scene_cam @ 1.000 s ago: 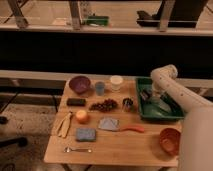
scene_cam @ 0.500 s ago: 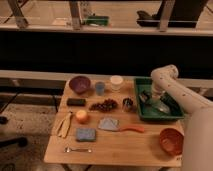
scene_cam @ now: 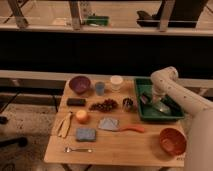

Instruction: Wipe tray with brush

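Pale wood tabletop point(scene_cam: 112, 145), with the left side crowded by things to leave alone: a flat black block point(scene_cam: 76, 102) and, nearer the middle, a long orange-handled tool point(scene_cam: 131, 129) (not to be mistaken for the brush). Further right, standing upright on the wood just beside the tray's left rim, a small silvery cup with dark things in it; the dark thing taken here as the brush point(scene_cam: 127, 103) is inside the tray, by the hand. Then the dark-green tray point(scene_cam: 172, 114), with the hand point(scene_cam: 149, 98) low over the left part of its glossy floor and the arm reaching in from the right. Clenched; cannot tell whether grasping anything down there.

Judging the step as getting bristles onto the tray floor and sweeping:

- If empty, lift straight up, come down over the brush from above, and close around its dark body without tipping it.
- Inside the tray, set the bristles flat and press only lightly.
- Sweep in long overlapping strokes from the left wall towards the right, finishing in the corners.
- Keep the pressure low enough not to shove the tray towards the round orange-red bowl point(scene_cam: 172, 141) at the front right.
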### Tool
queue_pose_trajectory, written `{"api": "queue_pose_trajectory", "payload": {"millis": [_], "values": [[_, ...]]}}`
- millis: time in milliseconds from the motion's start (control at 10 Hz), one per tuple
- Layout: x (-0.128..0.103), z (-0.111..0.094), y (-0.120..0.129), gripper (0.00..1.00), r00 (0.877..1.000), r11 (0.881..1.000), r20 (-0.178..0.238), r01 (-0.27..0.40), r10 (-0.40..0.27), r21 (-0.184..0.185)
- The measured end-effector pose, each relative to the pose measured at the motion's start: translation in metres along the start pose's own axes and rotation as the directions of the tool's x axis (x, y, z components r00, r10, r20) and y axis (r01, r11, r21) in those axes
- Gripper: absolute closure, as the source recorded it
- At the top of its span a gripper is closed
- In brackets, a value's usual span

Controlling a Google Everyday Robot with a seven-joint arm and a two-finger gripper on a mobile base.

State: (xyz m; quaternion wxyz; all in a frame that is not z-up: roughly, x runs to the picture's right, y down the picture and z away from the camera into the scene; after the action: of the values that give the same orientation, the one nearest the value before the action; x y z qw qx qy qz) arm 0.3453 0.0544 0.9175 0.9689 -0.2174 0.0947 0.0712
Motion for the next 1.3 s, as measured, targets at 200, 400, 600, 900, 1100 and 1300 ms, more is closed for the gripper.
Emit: {"api": "queue_pose_trajectory", "payload": {"millis": [200,400,600,900,1100,1300], "values": [[0.004,-0.005,0.004,1.0,1.0,1.0,-0.009,0.009,-0.009,0.02],[0.005,-0.016,0.008,1.0,1.0,0.999,-0.005,0.018,-0.018,0.046],[0.005,-0.035,0.01,1.0,1.0,0.996,0.002,0.029,-0.029,0.083],[0.009,-0.051,0.017,1.0,0.999,0.993,0.008,0.04,-0.041,0.108],[0.017,-0.055,0.022,1.0,0.999,0.992,0.002,0.041,-0.041,0.12],[0.023,-0.058,0.024,1.0,0.999,0.99,-0.015,0.043,-0.041,0.134]]}}
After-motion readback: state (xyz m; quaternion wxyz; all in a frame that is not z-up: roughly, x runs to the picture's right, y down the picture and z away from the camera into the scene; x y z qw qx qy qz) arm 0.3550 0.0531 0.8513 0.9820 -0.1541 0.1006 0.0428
